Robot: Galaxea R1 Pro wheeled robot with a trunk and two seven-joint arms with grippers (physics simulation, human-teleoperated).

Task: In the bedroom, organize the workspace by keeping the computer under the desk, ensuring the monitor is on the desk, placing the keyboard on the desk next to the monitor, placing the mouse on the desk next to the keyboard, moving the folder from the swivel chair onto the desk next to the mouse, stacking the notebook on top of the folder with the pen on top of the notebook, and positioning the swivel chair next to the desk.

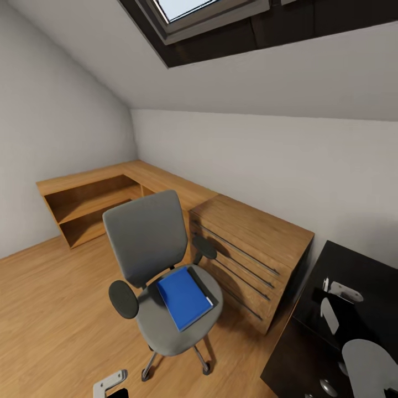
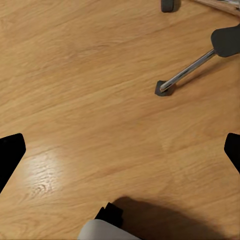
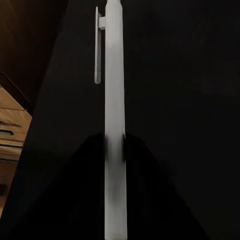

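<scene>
Right wrist view, right tool (image 3: 115, 150) clamped on pen (image 3: 115, 75), over dark desk (image 3: 190, 100)

Head high over swivel chair (image 1: 166, 276); wrists floorward, deskward.

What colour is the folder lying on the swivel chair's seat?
Bright blue, with a dark edge along one side. The folder shows best in the head view, on the grey chair.
</scene>
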